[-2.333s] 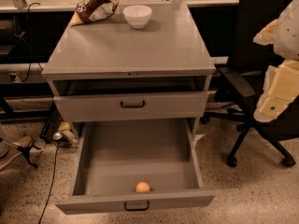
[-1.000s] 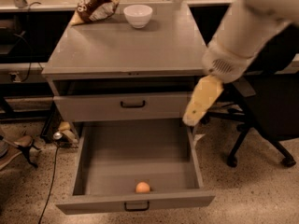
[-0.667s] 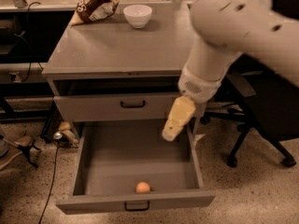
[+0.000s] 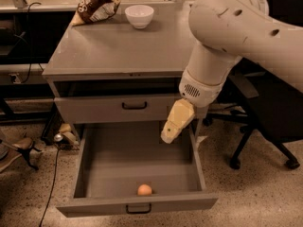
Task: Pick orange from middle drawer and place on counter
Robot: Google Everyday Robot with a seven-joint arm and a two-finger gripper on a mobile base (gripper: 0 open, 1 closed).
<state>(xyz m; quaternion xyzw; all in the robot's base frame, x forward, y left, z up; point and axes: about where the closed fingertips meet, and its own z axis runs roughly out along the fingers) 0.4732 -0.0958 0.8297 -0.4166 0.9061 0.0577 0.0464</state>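
Note:
The orange (image 4: 145, 189) lies on the floor of the open middle drawer (image 4: 90, 160), near its front wall and about mid-width. My gripper (image 4: 169, 135) hangs from the big white arm over the drawer's back right part, well above and behind the orange, pointing down-left. The counter (image 4: 123, 46) is the grey cabinet top above.
A white bowl (image 4: 139, 15) and a brown snack bag (image 4: 96, 4) sit at the back of the counter. The upper drawer front (image 4: 118, 109) is slightly pulled out. A black office chair (image 4: 265, 122) stands to the right. Cables and small items (image 4: 64, 134) lie on the floor at left.
The arm has swung in from the right and leftward over the open drawer; the gripper has come down and left towards the drawer's inside. The orange has not moved.

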